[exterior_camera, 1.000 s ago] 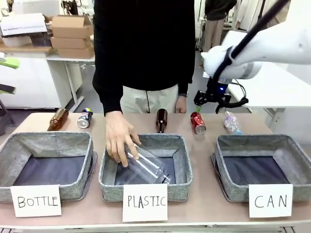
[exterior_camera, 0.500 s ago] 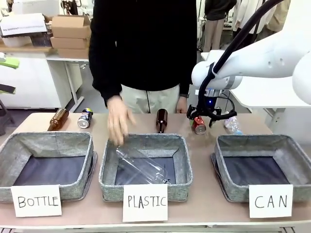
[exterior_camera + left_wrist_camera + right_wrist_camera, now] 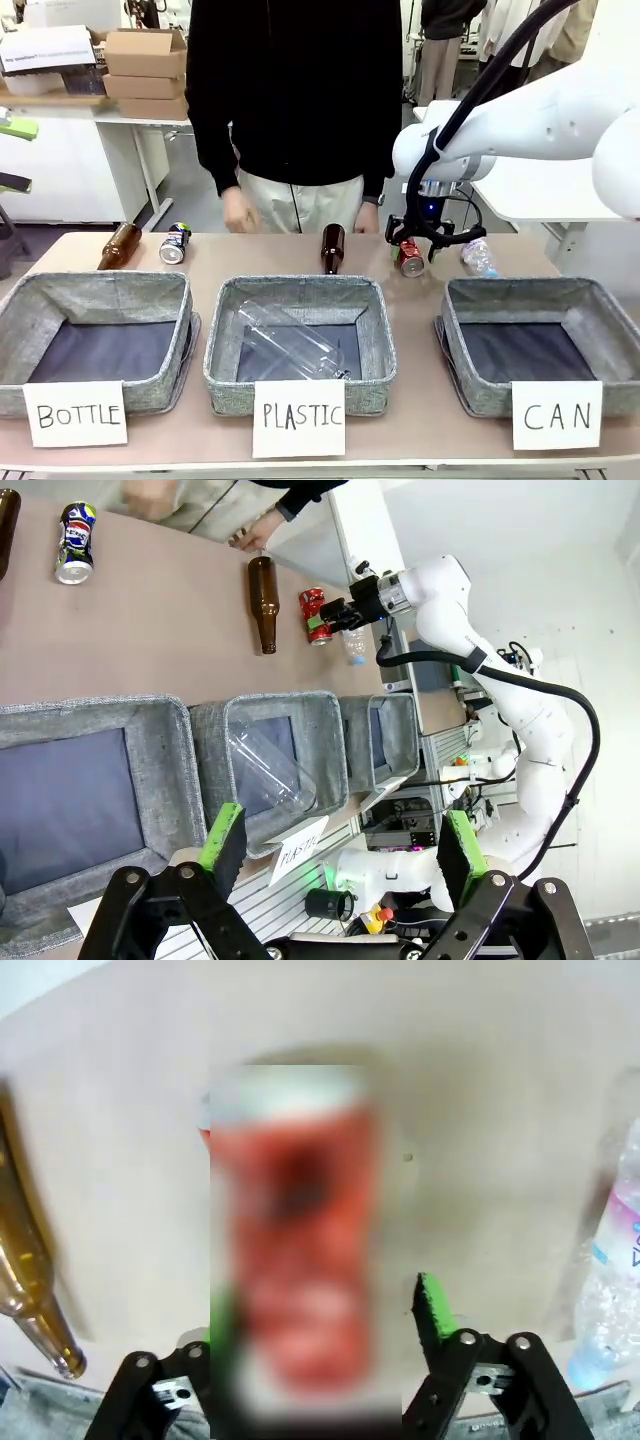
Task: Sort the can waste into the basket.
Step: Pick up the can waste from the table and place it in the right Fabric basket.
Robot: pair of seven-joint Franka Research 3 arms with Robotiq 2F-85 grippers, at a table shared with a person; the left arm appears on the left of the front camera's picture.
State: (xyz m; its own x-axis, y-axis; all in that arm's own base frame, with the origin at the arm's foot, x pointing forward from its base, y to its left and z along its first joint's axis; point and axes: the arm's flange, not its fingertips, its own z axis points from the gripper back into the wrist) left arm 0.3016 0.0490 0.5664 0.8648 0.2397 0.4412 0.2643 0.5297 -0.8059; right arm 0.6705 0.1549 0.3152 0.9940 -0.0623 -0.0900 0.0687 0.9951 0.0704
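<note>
My left gripper (image 3: 342, 836) hangs wide open and empty. The blue can (image 3: 175, 243) lies untouched at the far left of the table (image 3: 415, 405). The step in hand is the pick: my right gripper (image 3: 411, 250) is closing round the red can (image 3: 411, 259) lying on its side, though the blurred wrist view seems to leave a gap at one pad. Next I must lift it and carry it right, over the CAN basket (image 3: 530, 290). A second ago this gripper hung open above the can, and the person's hand (image 3: 238, 212) reached into the PLASTIC basket (image 3: 300, 290)
</note>
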